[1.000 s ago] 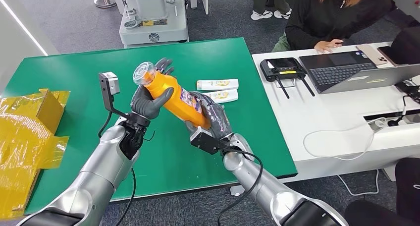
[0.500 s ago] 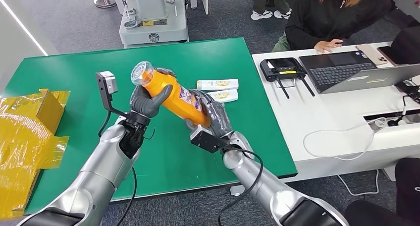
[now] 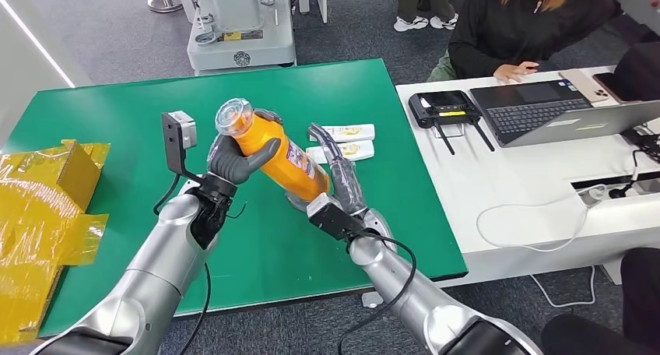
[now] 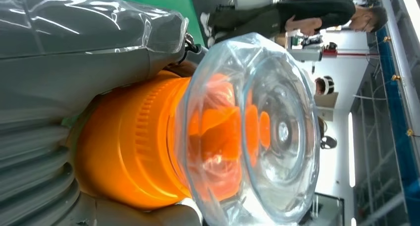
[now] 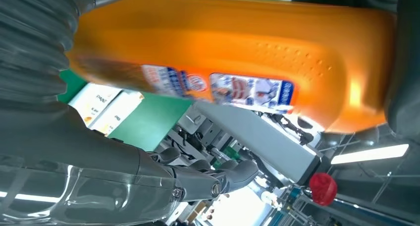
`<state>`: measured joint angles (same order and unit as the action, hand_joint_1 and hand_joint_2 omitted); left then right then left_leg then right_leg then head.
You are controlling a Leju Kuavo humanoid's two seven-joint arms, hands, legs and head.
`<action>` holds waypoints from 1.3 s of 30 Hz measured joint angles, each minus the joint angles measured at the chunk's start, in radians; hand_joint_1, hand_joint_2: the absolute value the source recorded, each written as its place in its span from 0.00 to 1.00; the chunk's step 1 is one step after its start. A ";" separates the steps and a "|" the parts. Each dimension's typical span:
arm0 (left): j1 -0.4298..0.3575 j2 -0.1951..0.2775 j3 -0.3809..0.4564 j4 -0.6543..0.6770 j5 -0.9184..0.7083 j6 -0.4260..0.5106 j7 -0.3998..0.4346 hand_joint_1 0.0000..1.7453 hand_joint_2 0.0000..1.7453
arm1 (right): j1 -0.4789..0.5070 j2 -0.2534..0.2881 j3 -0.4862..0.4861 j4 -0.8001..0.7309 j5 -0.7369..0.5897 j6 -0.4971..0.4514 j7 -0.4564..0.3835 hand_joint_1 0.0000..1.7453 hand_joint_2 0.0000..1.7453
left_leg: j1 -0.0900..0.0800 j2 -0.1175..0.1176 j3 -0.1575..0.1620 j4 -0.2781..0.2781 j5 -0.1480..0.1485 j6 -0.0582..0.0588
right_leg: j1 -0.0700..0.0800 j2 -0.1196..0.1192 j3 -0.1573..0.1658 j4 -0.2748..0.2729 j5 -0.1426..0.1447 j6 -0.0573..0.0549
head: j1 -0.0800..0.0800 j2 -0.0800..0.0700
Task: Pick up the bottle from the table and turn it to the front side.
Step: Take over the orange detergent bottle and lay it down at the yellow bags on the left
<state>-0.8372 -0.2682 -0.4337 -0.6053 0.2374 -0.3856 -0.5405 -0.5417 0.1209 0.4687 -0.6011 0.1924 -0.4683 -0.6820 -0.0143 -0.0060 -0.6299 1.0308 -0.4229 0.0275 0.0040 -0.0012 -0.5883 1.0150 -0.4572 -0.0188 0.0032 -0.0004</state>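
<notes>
The orange bottle (image 3: pixel 274 154) hangs tilted above the green bench (image 3: pixel 93 121), clear cap (image 3: pixel 233 115) uppermost. The left robot hand (image 3: pixel 236 157) grasps it just below the cap. The right robot hand (image 3: pixel 336 177), fingers spread and released, sits beside the bottle's base.

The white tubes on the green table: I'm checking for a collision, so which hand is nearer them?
Right. The right hand has its fingers extended well above the white tubes, beside the orange bottle's base. The left hand grips the bottle's neck, farther away.
</notes>
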 joint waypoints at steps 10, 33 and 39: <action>0.000 0.042 -0.006 -0.011 -0.126 0.017 -0.075 1.00 1.00 | 0.161 -0.056 -0.017 -0.154 -0.060 0.017 -0.017 0.00 1.00 | 0.000 0.000 0.000 0.000 0.000 0.000 | 0.000 0.000 0.000 0.000 0.000 0.000 | 0.000 0.000; -0.179 0.211 -0.223 0.001 -0.608 0.380 -0.092 1.00 1.00 | 0.297 -0.120 0.011 -0.306 -0.144 -0.007 -0.017 0.00 1.00 | 0.001 0.002 0.000 0.000 0.000 0.000 | 0.000 0.002 -0.001 0.001 0.000 0.000 | 0.000 0.000; -0.258 0.296 -0.250 0.022 -0.743 0.494 -0.039 1.00 1.00 | 0.354 -0.140 -0.001 -0.364 -0.145 -0.026 -0.017 0.00 1.00 | 0.001 0.002 0.000 0.000 0.000 -0.001 | 0.001 0.003 -0.002 0.002 0.000 0.000 | 0.000 0.000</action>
<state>-1.0952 0.0274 -0.6838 -0.5829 -0.5053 0.1080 -0.5792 -0.1878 -0.0195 0.4675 -0.9649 0.0478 -0.4938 -0.6991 -0.0137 -0.0035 -0.6300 1.0303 -0.4226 0.0270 0.0045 0.0013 -0.5901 1.0167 -0.4573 -0.0193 0.0031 -0.0005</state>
